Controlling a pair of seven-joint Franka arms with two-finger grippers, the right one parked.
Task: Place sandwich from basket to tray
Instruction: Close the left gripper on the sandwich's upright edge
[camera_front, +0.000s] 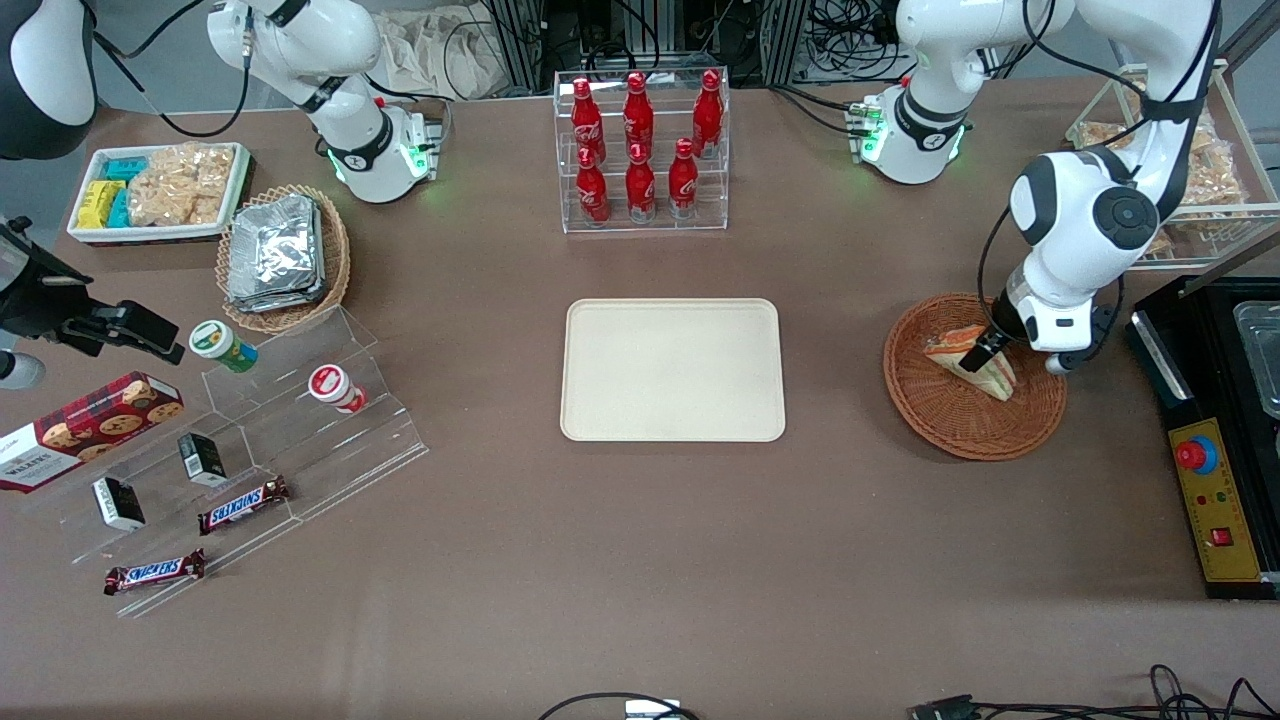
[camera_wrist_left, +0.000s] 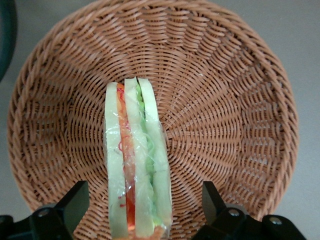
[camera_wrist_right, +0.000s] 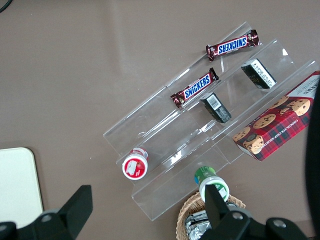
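Note:
The clear-wrapped sandwich (camera_front: 968, 360) (camera_wrist_left: 136, 160) lies in the round brown wicker basket (camera_front: 935, 415) (camera_wrist_left: 225, 100) toward the working arm's end of the table. Its white bread and orange, red and green filling edges face the wrist camera. My gripper (camera_front: 1000, 345) (camera_wrist_left: 145, 202) hangs low over the basket, open, with one black finger (camera_wrist_left: 75, 202) on each side of the sandwich and a clear gap to the wrap on both sides. The cream-beige tray (camera_front: 672, 369) lies flat at the table's middle, bare.
A clear rack of red bottles (camera_front: 640, 150) stands farther from the front camera than the tray. A black control box (camera_front: 1215, 450) sits beside the basket at the table's edge. A wire shelf of snack bags (camera_front: 1200, 170) stands near the working arm's base.

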